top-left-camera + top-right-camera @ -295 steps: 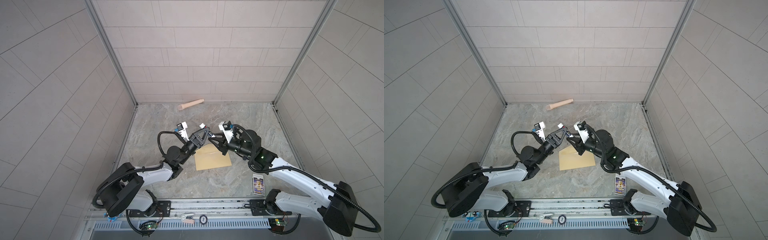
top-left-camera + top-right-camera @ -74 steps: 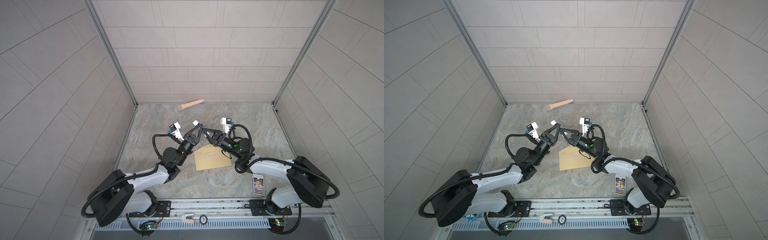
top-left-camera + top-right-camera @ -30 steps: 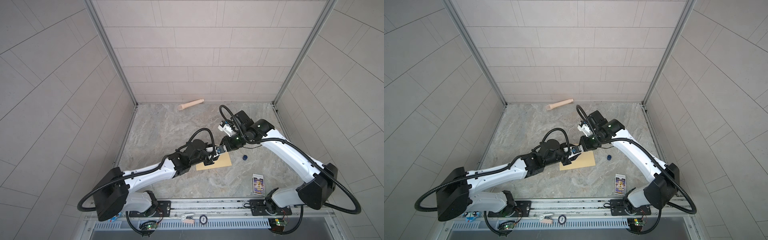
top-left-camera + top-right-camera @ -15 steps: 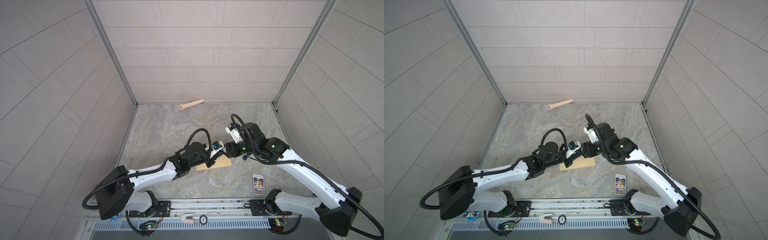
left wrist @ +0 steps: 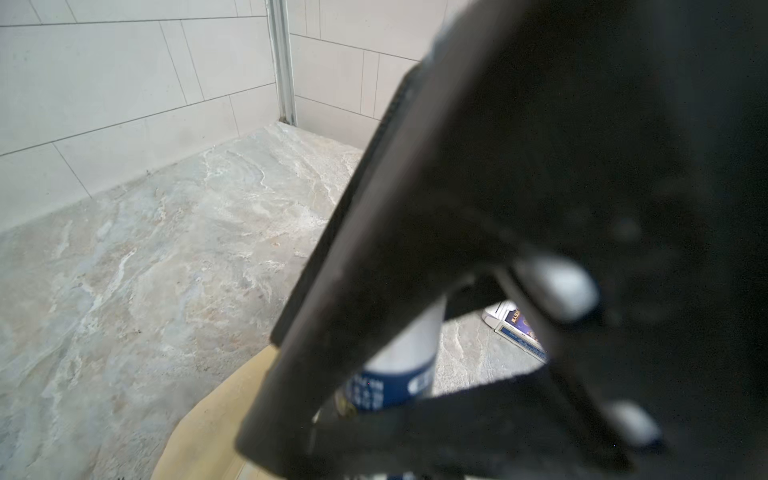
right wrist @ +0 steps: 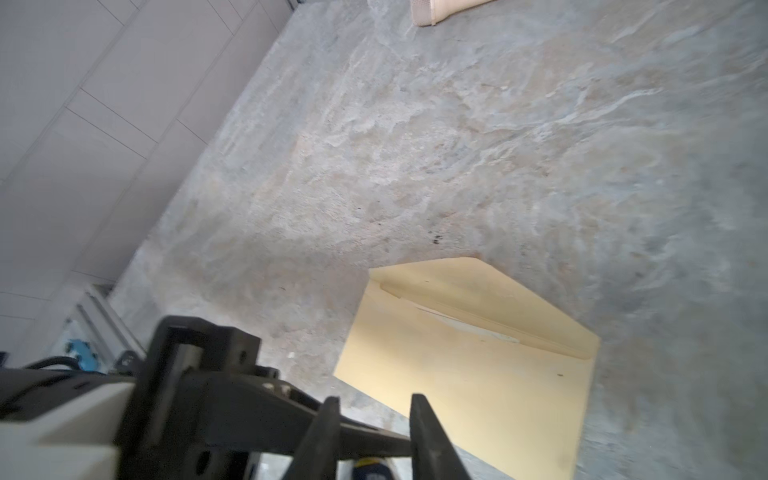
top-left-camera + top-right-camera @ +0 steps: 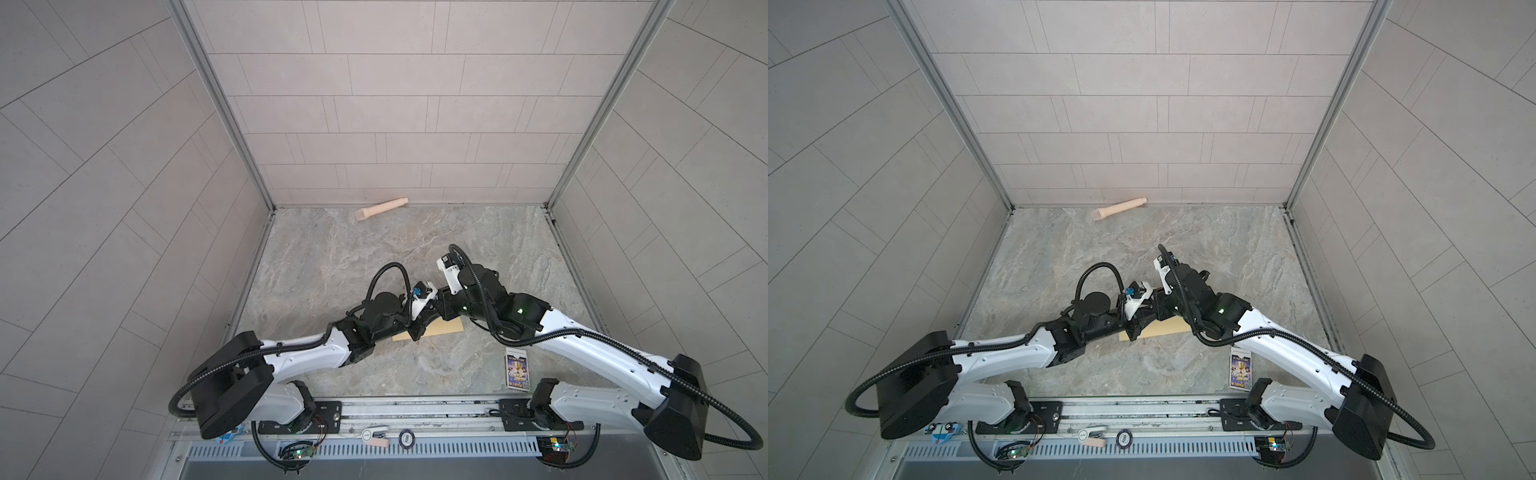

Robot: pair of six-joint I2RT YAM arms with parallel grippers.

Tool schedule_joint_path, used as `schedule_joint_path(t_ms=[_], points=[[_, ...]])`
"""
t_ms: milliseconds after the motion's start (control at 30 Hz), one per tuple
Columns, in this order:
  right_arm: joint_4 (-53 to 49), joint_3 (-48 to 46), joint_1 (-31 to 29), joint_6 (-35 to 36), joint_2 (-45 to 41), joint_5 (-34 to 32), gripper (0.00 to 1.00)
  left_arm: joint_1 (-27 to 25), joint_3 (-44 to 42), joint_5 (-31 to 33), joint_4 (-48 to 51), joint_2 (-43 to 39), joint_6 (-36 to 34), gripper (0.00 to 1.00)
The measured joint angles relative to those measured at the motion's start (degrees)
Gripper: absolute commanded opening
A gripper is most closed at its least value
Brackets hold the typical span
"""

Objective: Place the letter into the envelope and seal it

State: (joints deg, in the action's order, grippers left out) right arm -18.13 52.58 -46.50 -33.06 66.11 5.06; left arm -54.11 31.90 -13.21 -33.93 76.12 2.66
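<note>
So the left tool [image 7: 416, 332] hung right over the left end of the long yellow-tan manila paper envelope [image 6: 465, 382]. The envelope lay flat on the grey marbled stone-look surface [image 7: 332, 257], beneath that tool and just ahead of the other one. Between the two tools sat a white plastic glue stick with a blue label [image 5: 405, 353]. The left wrist view was mostly blurry black fingers, so I honestly couldn't tell if the left tool was clenched on the stick or released.

The thin cream-white paper letter [image 6: 473, 329] looked to be inside already, as only a pale sliver showed at the envelope's mouth. The pointed flap [image 6: 478, 286] lay open and flat along the envelope's edge farthest ahead of the right tool [image 6: 374, 401]. The envelope's long axis ran crosswise to that tool, roughly from one arm toward the other in both top views.

The right tool's jaws stood narrowly apart with the stick's labelled end showing between them, but whether that was a real pinch I couldn't tell. My read was that gluing the flap was the step in hand. Both tools were about equally near, with the flap straight ahead of the right one. Well apart from the right tool, back toward that arm's base, lay a small purple-and-gold printed card [image 7: 517, 368].
</note>
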Motion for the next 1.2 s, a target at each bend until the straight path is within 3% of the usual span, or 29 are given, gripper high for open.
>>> schedule_joint_path(t_ms=[33,133,167,200,300,400,600,933,1200], points=[[0.35,0.0,-0.26,-0.22,0.09,-0.13,0.01,0.07,-0.2,0.7,-0.24,-0.17,0.68,0.14],[1.05,-0.15,-0.87,-0.66,0.11,-2.12,0.0,-0.02,-2.05,3.13,-2.84,-1.05,3.74,0.86],[1.38,-0.68,-0.96,-0.85,-0.04,-3.06,0.0,0.09,-3.21,4.09,-3.72,-1.66,4.83,1.0],[2.1,-1.73,-0.92,-0.9,-0.15,-4.44,0.0,0.42,-4.83,5.57,-4.04,-2.69,6.27,1.0],[5.29,-5.68,-0.26,-0.48,1.03,-7.39,0.0,1.18,-9.7,9.33,-1.33,-7.23,10.27,0.84],[12.81,-9.46,0.13,0.28,4.94,-8.57,0.0,2.43,-13.18,12.13,2.69,-11.65,15.17,0.44],[30.95,-13.14,-0.52,2.56,15.58,-8.2,0.0,3.96,-15.74,13.25,4.87,-7.54,21.79,0.0],[43.65,-10.51,-2.01,3.3,26.4,-8.17,0.0,5.88,-11.91,9.4,4.07,5.27,23.3,0.0],[41.11,-10.25,-3.02,7.17,28.22,-11.32,0.0,8.11,-6.99,2.8,5.86,13.62,23.47,0.0]])
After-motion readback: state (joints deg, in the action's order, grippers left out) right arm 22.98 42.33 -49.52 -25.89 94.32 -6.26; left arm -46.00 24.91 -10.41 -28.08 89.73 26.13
